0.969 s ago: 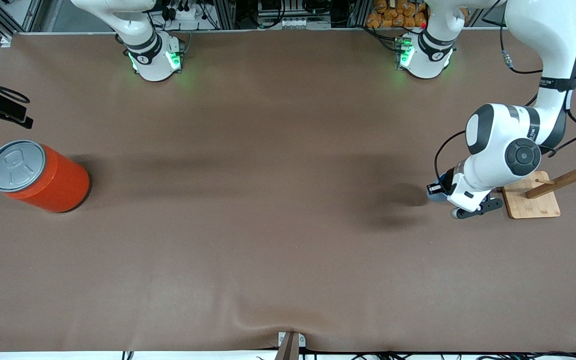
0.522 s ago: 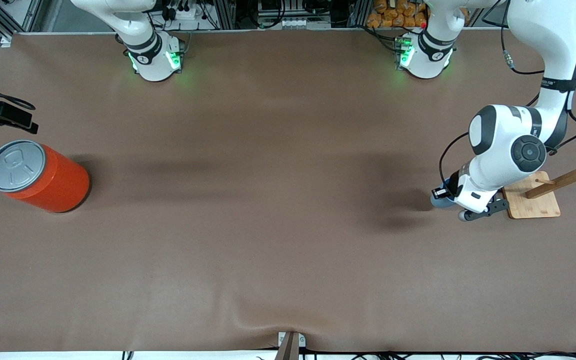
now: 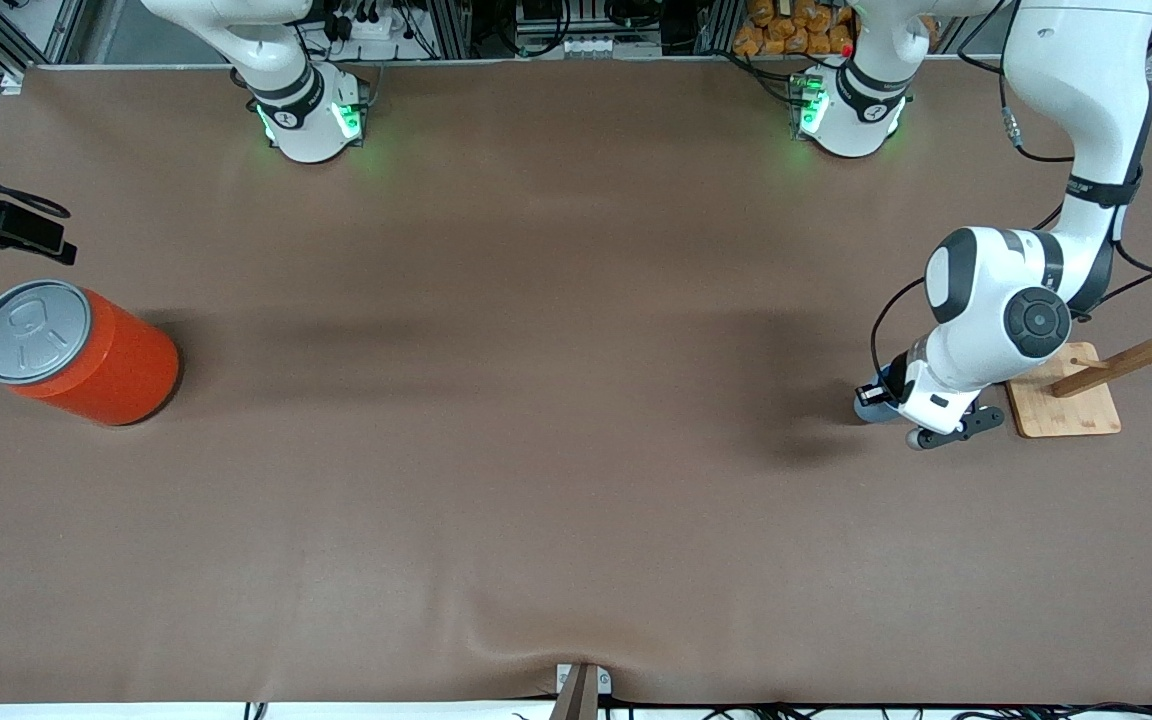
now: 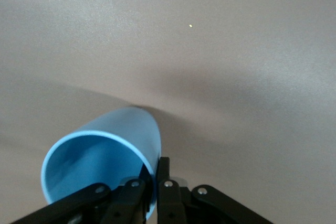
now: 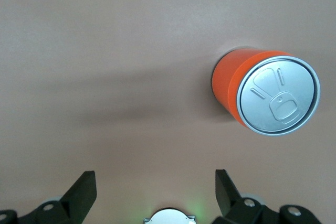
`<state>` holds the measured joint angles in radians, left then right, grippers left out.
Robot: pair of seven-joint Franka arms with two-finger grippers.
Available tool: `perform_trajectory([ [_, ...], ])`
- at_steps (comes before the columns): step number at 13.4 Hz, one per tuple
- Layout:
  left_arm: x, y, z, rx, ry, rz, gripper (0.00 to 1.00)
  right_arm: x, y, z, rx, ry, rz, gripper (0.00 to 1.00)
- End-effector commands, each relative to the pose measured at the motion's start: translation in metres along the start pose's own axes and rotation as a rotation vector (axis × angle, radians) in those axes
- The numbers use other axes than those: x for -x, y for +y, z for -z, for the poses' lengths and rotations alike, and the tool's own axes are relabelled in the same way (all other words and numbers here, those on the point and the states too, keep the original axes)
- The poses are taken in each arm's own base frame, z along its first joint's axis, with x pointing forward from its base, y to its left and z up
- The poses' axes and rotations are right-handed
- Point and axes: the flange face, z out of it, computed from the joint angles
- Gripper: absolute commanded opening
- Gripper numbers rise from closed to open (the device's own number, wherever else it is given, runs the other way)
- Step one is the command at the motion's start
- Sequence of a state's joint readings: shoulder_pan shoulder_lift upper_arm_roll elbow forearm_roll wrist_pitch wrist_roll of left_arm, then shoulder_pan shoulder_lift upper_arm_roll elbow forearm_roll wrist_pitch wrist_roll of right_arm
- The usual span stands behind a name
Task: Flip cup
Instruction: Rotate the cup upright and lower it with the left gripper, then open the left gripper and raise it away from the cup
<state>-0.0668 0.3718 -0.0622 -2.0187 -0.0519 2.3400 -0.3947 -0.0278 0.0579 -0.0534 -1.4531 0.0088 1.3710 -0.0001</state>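
The light-blue cup [image 4: 105,156] is upright, with its open mouth toward the left wrist camera and its base down by the brown table. My left gripper [image 4: 154,174] is shut on the cup's rim wall, one finger inside and one outside. In the front view the left gripper [image 3: 886,400] is low over the table at the left arm's end, and only a sliver of the cup [image 3: 866,411] shows under the wrist. My right gripper [image 5: 155,182] is open and empty; it waits above the table's edge at the right arm's end [image 3: 6,228].
A large orange can with a grey lid [image 3: 76,355] stands at the right arm's end, also seen in the right wrist view [image 5: 262,95]. A wooden peg stand on a board [image 3: 1066,395] stands right beside the left gripper, toward the table's edge.
My left gripper, holding the cup, has swung a little toward the peg stand and back again, ending slightly lower in the front view. The right gripper shifted slightly.
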Motion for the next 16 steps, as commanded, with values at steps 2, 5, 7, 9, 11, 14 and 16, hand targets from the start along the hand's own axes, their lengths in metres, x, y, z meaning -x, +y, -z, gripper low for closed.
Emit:
perform_trajectory([
  [2,-0.005,0.0,0.016,-0.003,0.035,0.009,1.0,0.022,0.006,0.003,0.005,0.002,-0.014,1.0],
  [5,-0.012,0.003,0.06,0.023,0.1,0.013,1.0,0.024,0.013,0.004,0.003,0.005,-0.026,1.0],
  [7,-0.019,0.003,0.102,0.033,0.127,0.011,1.0,0.025,0.014,0.004,0.003,0.004,-0.028,1.0],
  [9,-0.024,0.001,0.152,0.026,0.115,0.013,1.0,0.027,0.015,0.006,0.003,0.005,-0.029,1.0],
  [11,-0.021,-0.001,0.216,0.033,0.145,0.002,1.0,0.027,0.015,0.005,0.003,0.002,-0.029,1.0],
  [14,-0.01,-0.004,0.297,-0.012,0.165,-0.118,1.0,0.026,0.014,0.004,0.003,-0.001,-0.028,1.0],
  [16,-0.006,-0.008,0.328,-0.066,0.171,-0.199,1.0,0.025,0.014,0.003,0.003,-0.001,-0.028,1.0],
])
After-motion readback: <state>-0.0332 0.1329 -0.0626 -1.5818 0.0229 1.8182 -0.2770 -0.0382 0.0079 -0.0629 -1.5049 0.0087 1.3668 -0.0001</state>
